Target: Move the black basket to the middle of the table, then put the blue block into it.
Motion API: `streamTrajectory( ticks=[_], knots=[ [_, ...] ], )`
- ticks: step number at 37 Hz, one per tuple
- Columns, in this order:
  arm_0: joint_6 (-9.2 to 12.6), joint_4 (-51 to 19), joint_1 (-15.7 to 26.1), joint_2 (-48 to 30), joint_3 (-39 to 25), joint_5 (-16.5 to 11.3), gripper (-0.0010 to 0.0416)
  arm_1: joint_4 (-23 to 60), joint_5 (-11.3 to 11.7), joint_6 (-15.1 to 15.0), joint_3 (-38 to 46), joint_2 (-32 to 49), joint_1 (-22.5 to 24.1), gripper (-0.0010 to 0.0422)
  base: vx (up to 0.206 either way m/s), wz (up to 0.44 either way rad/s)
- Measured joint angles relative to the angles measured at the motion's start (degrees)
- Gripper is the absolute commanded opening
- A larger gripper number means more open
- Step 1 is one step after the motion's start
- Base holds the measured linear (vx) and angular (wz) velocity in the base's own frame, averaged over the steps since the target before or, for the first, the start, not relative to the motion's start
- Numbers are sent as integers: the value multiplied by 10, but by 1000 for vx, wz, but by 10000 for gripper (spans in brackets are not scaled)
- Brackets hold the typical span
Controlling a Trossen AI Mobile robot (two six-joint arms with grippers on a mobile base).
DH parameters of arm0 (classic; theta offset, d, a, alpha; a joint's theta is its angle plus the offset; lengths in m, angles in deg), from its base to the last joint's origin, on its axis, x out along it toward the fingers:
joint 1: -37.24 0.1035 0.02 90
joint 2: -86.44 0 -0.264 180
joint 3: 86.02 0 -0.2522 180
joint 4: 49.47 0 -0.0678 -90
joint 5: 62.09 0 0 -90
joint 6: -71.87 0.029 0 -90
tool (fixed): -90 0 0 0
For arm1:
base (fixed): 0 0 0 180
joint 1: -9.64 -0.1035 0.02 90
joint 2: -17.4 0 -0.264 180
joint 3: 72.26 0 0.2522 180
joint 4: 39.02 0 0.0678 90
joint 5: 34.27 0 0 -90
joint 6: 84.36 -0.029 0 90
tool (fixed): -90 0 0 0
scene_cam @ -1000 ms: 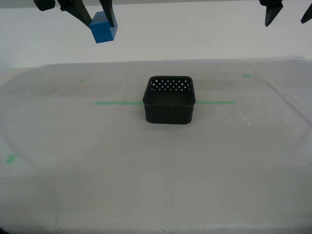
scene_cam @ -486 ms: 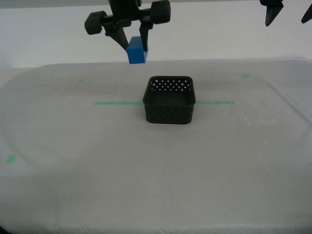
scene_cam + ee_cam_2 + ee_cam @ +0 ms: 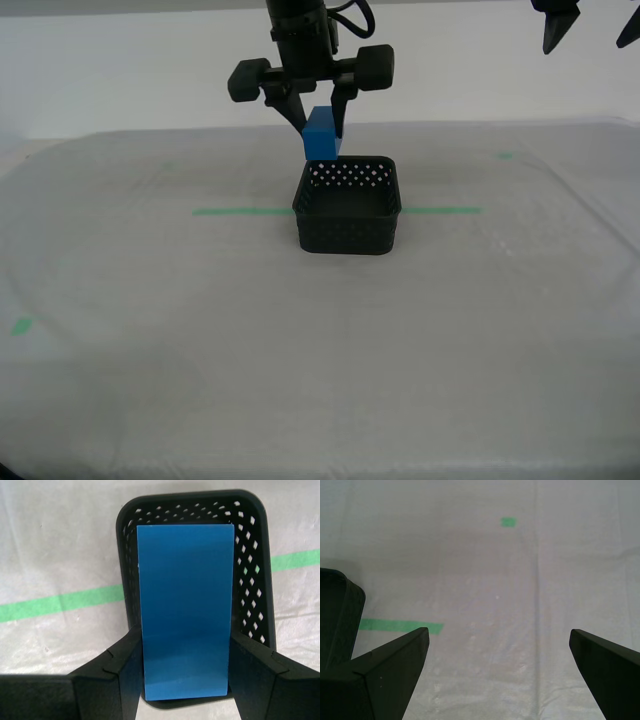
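Observation:
The black basket (image 3: 347, 215) stands on the table (image 3: 320, 380), across the long green tape line (image 3: 240, 211). Just over the basket's far rim hangs the blue block (image 3: 321, 136), upright, with my second gripper (image 3: 320, 130) shut on it. In the second wrist view the blue block (image 3: 185, 610) fills the gap between the fingers (image 3: 120, 665), and the basket (image 3: 252, 555) lies directly beneath it. My first gripper (image 3: 588, 40) hangs open and empty high at the exterior view's upper right. The first wrist view catches the basket's edge (image 3: 340, 615) beside my first gripper (image 3: 498, 635).
Small green tape marks sit on the sheeting at the exterior view's far right (image 3: 505, 154) and near left (image 3: 20, 326). A pale wall (image 3: 120, 70) runs behind the table's far edge.
My second gripper carried the blue block from the exterior view's upper left rightward and down to above the basket's far rim. The basket and my first gripper stayed put.

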Motion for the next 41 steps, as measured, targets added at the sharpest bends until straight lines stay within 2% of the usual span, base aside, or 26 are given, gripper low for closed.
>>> streamTrajectory(
  ticks=[7, 14, 21, 30, 35, 41],
  knots=[
    [0, 1, 0, 0, 0, 0, 394, -49, 0, 6, -21, 1, 6, 0, 0, 0],
    [0, 2, 0, 0, 0, 0, 393, -62, 0, 15, -33, 15, 8, 0, 0, 0],
    [0, 7, 0, 0, 0, 0, 394, -87, -42, 22, -34, 53, 10, 0, 0, 0],
    [0, 14, 0, 0, 0, 0, 393, -124, -43, 23, -33, 57, 17, 4, 0, 0],
    [0, 14, 0, 0, 0, 0, 393, -124, -44, 24, -33, 57, 17, 40, 0, 0],
    [0, 15, 0, 0, 0, 0, 394, -123, -44, 24, -33, 57, 18, 114, 0, 0]
  ],
)
